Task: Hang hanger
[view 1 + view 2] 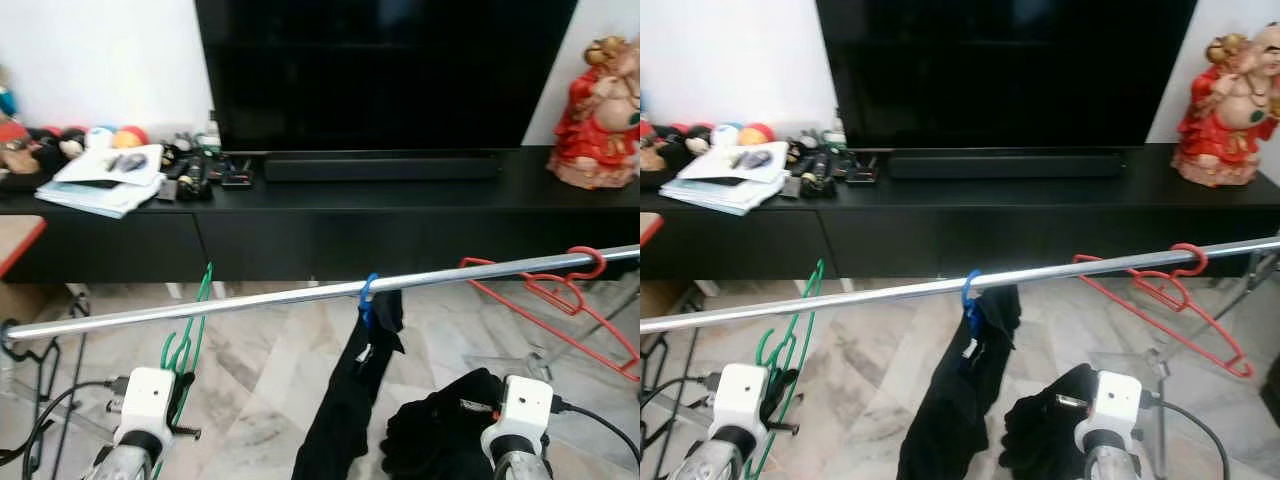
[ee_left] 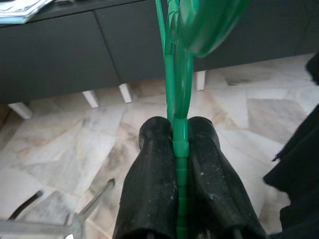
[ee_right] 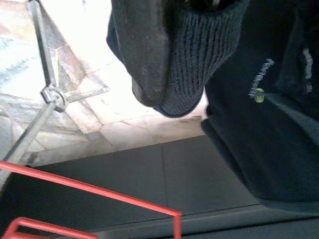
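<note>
**Green hanger gripped, not yet on the rail**

Your left gripper [image 2: 182, 149] has its two black fingers pinched tight on the thin green plastic hanger [image 1: 190, 340], whose hook rises just past the fingertips, near the long silver metal rail [image 1: 250, 300] but not yet over it. Your right gripper [image 3: 174, 59] clutches a dark knitted garment [image 1: 440, 430]. Hooking remains; you still need to lift.

hanger in my left gripper [image 2: 180, 149]: green [image 1: 190, 335]
my fingers [image 2: 149, 189]: black
hung hanger [image 1: 560, 295]: red
rail [image 1: 300, 294]: silver
floor [image 1: 260, 370]: veined marble
</note>
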You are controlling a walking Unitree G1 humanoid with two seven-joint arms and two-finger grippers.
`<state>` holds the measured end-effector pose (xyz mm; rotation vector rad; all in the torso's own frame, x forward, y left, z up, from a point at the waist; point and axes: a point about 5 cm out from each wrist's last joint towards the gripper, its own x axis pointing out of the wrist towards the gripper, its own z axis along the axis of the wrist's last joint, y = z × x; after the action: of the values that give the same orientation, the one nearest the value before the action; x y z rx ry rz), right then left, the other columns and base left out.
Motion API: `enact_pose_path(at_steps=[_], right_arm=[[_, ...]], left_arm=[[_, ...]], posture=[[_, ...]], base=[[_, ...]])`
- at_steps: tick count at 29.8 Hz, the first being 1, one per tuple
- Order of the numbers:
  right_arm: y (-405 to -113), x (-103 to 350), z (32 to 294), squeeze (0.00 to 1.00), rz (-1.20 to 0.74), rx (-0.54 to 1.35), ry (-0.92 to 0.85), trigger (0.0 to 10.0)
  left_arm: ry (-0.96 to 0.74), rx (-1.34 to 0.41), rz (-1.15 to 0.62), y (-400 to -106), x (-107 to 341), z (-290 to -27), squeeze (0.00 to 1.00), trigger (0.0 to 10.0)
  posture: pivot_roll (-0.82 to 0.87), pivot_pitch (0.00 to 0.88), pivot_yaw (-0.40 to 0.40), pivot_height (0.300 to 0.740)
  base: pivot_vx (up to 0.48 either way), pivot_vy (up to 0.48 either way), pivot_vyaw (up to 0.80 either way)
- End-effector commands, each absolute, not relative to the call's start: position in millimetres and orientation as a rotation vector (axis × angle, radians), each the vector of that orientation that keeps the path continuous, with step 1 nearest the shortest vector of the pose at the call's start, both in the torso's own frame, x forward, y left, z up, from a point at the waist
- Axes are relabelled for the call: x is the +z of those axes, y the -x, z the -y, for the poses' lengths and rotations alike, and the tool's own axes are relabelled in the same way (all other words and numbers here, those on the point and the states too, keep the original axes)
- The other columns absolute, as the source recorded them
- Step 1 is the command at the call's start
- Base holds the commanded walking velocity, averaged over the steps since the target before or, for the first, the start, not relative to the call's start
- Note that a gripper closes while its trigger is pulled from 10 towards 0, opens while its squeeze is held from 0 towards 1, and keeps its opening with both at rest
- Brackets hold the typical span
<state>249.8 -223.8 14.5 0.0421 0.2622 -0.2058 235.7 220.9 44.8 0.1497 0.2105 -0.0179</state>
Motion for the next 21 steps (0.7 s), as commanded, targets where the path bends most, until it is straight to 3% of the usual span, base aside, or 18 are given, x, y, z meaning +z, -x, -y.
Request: enact_pose_path(at_steps=[1, 10, 13, 21], right_arm=[[-258.5, 23.7, 223.7, 0.0, -0.214, -0.198, -0.04, 10.0], [-248.0, 26.9, 241.0, 0.0, -0.212, -0.219, -0.019, 10.0], [-247.2, 26.7, 242.0, 0.0, -0.21, -0.215, -0.006, 10.0], [-245.1, 27.5, 243.3, 0.0, -0.201, -0.251, -0.016, 10.0]], left_arm=[[-0.135, -0.009, -0.215, -231.0, 43.7, -221.0, 0.0, 10.0], [-0.105, -0.019, -0.233, -217.6, 38.3, -211.0, 0.0, 10.0], [-0.104, -0.033, -0.235, -215.5, 42.2, -212.7, 0.0, 10.0], [-0.112, -0.021, -0.23, -216.2, 48.6, -222.8, 0.0, 10.0]], posture=[[0.02, 0.0, 0.046, 0.74], [0.01, 0.0, 0.042, 0.74], [-0.01, 0.01, 0.054, 0.74], [-0.01, 0.035, 0.049, 0.74]], base=[[-0.255, 0.0, 0.0], [-0.268, 0.0, 0.0], [-0.331, 0.0, -0.8], [-0.334, 0.0, 0.0]])
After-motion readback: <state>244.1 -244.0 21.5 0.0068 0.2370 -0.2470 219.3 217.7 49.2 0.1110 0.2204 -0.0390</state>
